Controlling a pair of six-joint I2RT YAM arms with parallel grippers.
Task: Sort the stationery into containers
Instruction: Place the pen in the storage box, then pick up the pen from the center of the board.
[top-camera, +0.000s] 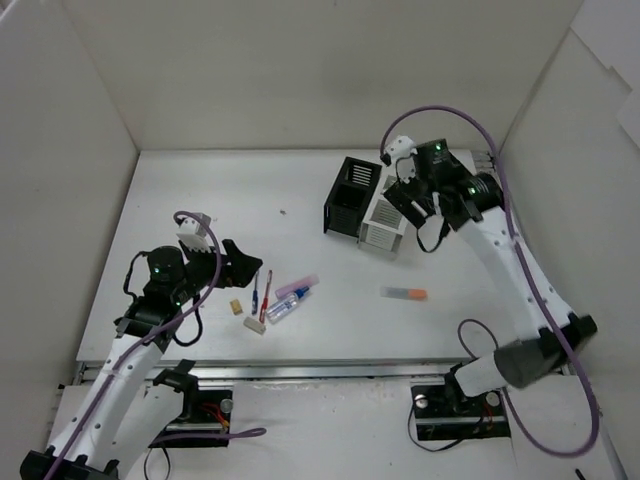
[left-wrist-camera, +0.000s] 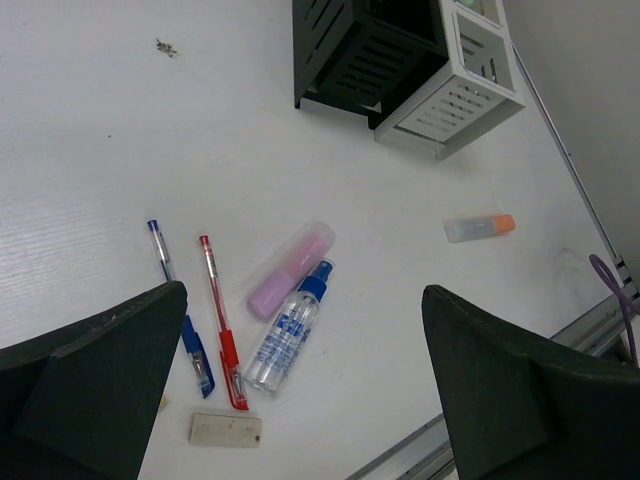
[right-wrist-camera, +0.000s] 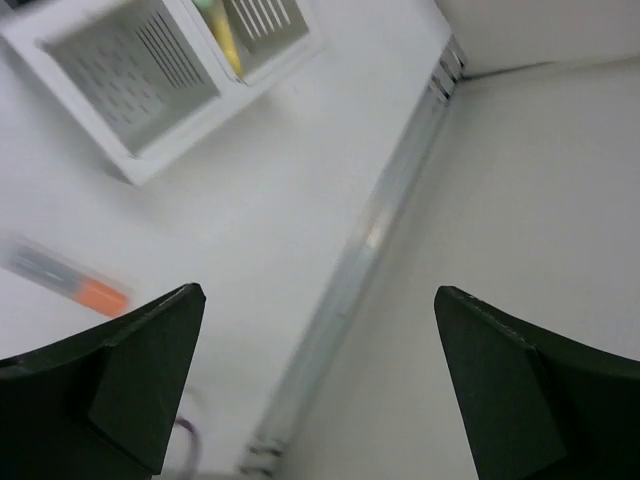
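Stationery cluster (left-wrist-camera: 290, 270) lies between the left gripper (top-camera: 245, 268) fingers, below them; jaws spread, empty. Right gripper (right-wrist-camera: 320, 290) by white box (right-wrist-camera: 130, 160), spread wide, holding nothing.

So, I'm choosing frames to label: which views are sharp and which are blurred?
Right wrist view is blurred, the white box and orange-capped stick smeared; left wrist view is sharp, the red pen crisp; top view is clear and evenly lit.

A lab test bench: white table (top-camera: 200, 190) boxed by plain white panels (top-camera: 300, 70).
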